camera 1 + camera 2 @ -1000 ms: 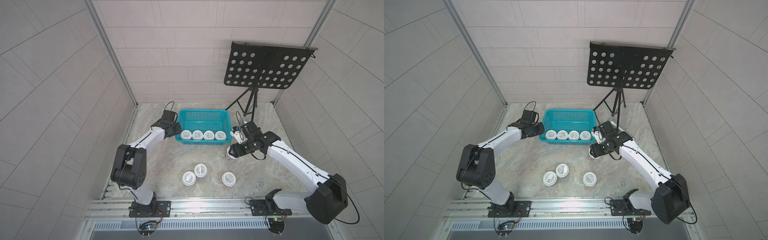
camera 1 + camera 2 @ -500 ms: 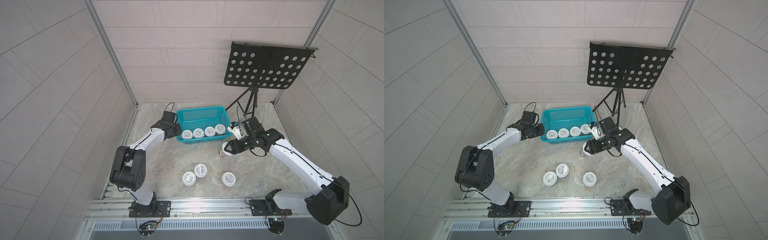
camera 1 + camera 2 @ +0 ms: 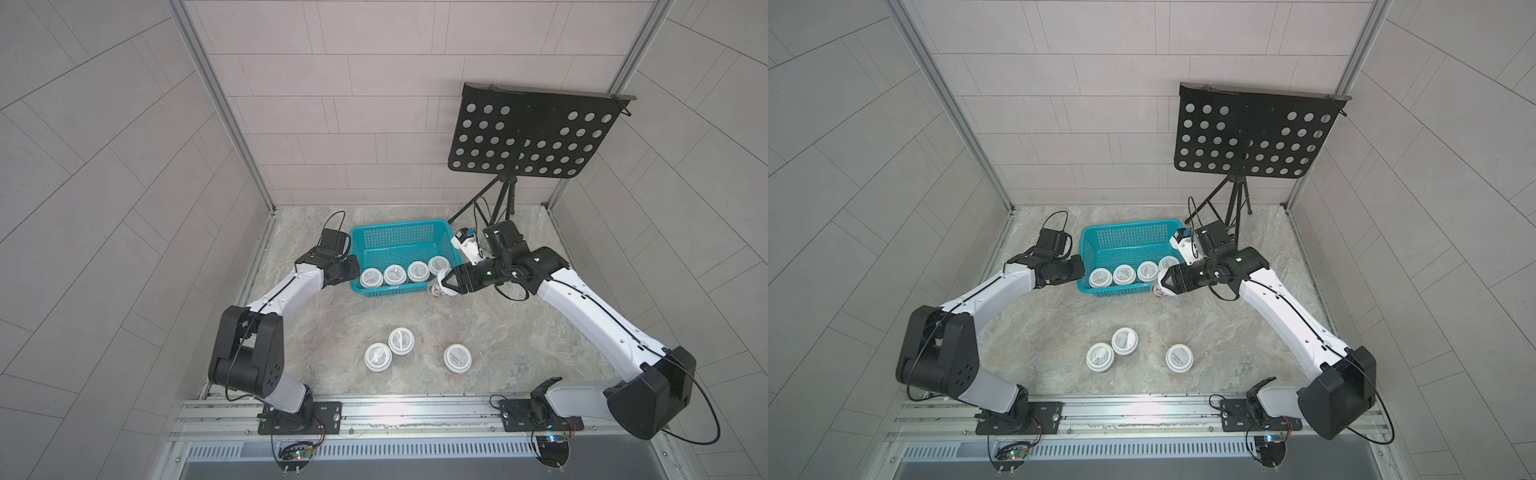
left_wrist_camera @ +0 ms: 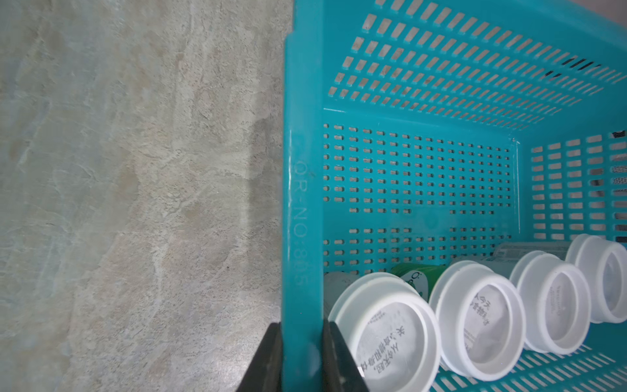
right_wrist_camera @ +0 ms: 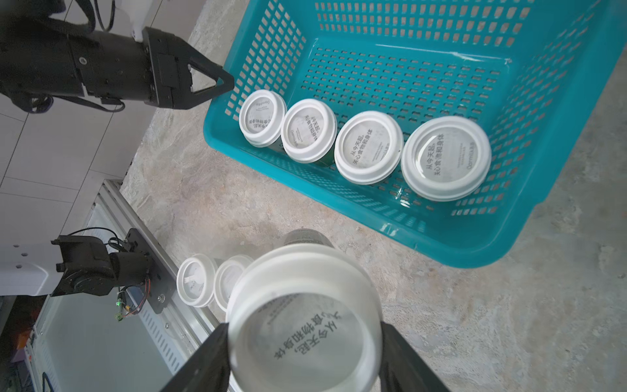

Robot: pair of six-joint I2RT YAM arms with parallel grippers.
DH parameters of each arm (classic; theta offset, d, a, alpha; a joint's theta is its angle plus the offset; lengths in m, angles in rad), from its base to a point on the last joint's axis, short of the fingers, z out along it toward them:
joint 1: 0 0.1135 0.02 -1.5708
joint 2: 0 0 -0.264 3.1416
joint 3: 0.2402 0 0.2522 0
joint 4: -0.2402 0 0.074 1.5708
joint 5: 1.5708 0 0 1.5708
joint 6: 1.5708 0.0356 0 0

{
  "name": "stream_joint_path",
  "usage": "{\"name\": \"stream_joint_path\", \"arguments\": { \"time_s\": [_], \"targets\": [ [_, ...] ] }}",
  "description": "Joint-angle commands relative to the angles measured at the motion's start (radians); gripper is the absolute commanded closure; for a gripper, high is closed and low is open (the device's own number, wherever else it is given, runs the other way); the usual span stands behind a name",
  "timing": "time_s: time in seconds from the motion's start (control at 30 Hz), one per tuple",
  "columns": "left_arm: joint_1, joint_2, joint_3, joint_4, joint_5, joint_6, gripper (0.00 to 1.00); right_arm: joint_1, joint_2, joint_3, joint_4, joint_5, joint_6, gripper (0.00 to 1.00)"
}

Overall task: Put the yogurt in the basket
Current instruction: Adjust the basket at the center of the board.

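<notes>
"qr-no:805" is embossed on the rim of the basket (image 4: 300, 210) pinched in the left gripper (image 4: 302, 356); "从今天起,关心食物和身体" is printed on the lid of the yogurt cup (image 5: 298, 339) clamped in the right gripper (image 5: 303, 327).

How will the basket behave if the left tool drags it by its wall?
The basket probably slides rather than tips: wide, low, four cups along one side. Its perforated wall may flex where the left tool pinches it.

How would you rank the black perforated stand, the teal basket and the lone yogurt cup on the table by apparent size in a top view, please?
1. black perforated stand, largest; raised nearer the camera, so its lead over the basket is unsure.
2. basket
3. lone yogurt cup, clearly smallest.
</notes>
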Motion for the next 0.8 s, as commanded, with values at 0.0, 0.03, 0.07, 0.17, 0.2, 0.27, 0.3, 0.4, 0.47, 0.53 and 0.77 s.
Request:
{"name": "stream_joint_path", "arguments": {
  "time_s": [0.0,0.03,0.07,0.17,0.2,0.27,0.3,0.4,0.47,0.53,0.77],
  "targets": [
    [-0.017,-0.026,-0.034,-0.081,0.017,0.039,0.77,-0.003,0.017,0.033,0.018,0.027,0.015,0.32],
    [-0.024,-0.026,-0.038,-0.082,0.014,0.041,0.77,-0.003,0.025,0.040,0.021,0.035,0.017,0.32],
    [-0.032,-0.026,-0.041,-0.085,0.013,0.044,0.77,-0.003,0.033,0.049,0.024,0.043,0.020,0.32],
    [-0.046,-0.023,-0.049,-0.089,0.014,0.048,0.77,-0.003,0.061,0.074,0.029,0.068,0.018,0.32],
    [-0.050,-0.023,-0.051,-0.090,0.011,0.050,0.77,-0.003,0.071,0.085,0.028,0.078,0.017,0.32],
    [-0.054,-0.025,-0.052,-0.098,0.009,0.051,0.77,-0.003,0.091,0.105,0.025,0.101,0.015,0.32],
    [-0.058,-0.027,-0.052,-0.101,0.012,0.055,0.77,-0.003,0.104,0.115,0.024,0.111,0.013,0.32],
    [-0.068,-0.029,-0.049,-0.113,0.009,0.061,0.77,-0.004,0.140,0.141,0.021,0.164,0.012,0.32],
    [-0.072,-0.030,-0.048,-0.121,0.009,0.064,0.77,-0.003,0.165,0.161,0.015,0.198,0.010,0.32],
    [-0.078,-0.028,-0.048,-0.130,0.007,0.067,0.77,-0.003,0.191,0.182,0.011,0.227,0.006,0.32],
    [-0.089,-0.028,-0.049,-0.152,-0.002,0.077,0.77,-0.003,0.287,0.252,-0.003,0.329,-0.006,0.32]
  ]
}}
